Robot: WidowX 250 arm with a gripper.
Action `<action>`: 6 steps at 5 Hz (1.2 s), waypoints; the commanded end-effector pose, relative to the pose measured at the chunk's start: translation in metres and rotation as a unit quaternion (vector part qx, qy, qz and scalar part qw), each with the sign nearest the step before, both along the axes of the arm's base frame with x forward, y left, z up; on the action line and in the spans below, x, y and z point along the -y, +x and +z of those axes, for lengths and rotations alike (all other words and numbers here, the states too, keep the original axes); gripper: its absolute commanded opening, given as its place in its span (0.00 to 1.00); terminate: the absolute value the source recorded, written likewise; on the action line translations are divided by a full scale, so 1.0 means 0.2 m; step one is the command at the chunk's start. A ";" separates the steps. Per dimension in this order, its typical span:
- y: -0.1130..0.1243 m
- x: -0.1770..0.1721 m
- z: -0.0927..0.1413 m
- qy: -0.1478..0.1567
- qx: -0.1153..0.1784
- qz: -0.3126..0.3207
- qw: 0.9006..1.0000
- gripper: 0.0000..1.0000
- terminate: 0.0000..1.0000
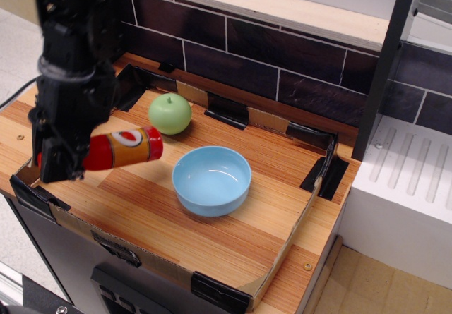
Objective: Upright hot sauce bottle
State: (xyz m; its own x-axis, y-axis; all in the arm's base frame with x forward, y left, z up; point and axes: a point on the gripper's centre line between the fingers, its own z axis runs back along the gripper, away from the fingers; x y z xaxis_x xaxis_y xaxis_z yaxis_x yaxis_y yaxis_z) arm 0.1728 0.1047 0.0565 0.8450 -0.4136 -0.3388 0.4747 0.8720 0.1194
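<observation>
Cardboard edging (279, 247) with black tape at the corners runs along the near rim of the wooden board (176, 222), and that is the closest thing I see from my seat. Just past it, at the left, my gripper (53, 160) hangs over the board's left end with its black fingers clenched on the neck end of the hot sauce bottle (121, 149). I cannot see the cap itself, because the gripper body covers it.

I read the bottle as held off the wood, lying nearly level with its base end pointing right toward the middle of the board and tipped a little upward. Its orange-yellow label faces up and toward the camera, with the white-and-red oval mark showing on top.

To the right of the bottle's base, near it but apart, sits the blue bowl (212, 180), upright on the wood, and I can see nothing inside it.

Farther back, behind the bottle and left of the bowl, rests a green apple (169, 113), stem up, close to the taped rear edge. The black arm (74, 53) rises from the gripper along the left side.

Beyond all this stands a dark tiled wall (268, 49) under a pale shelf (282, 7). A white unit (409, 187) sits off to the right.
</observation>
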 end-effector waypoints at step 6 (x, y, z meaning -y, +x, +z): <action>0.03 0.03 0.22 0.141 -0.328 0.185 0.916 0.00 0.00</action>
State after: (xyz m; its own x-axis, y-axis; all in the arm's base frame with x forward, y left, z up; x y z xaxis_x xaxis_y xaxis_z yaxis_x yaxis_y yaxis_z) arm 0.1667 0.0908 0.0950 0.4498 0.0363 -0.8924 0.1947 0.9711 0.1377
